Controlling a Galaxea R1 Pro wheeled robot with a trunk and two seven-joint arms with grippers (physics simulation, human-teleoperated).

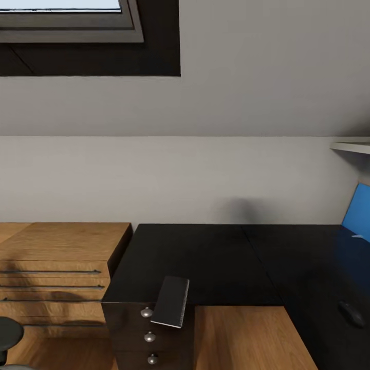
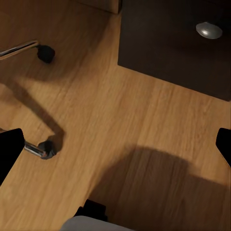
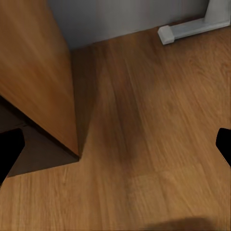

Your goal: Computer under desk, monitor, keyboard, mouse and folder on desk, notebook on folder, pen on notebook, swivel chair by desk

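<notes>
The black-topped desk [image 1: 205, 257] runs along the wall and turns toward me on the right. A dark notebook [image 1: 172, 301] lies at its front edge, overhanging the drawers [image 1: 149, 336] with silver knobs. The black mouse [image 1: 352, 313] rests on the right wing. The bright blue folder [image 1: 358, 210] shows at the right edge, cut off by the frame. An armrest of the swivel chair [image 1: 7, 334] peeks in at the bottom left. My left gripper [image 2: 115, 149] is open over the floor, near the chair's chrome legs and castors [image 2: 45, 149]. My right gripper [image 3: 115, 147] is open over bare floor.
A low light-wood cabinet [image 1: 56, 267] stands left of the desk, against the wall. A wood panel [image 3: 33, 72] and a white leg foot [image 3: 192, 26] show in the right wrist view. A drawer front with a knob [image 2: 209, 30] lies ahead of the left gripper.
</notes>
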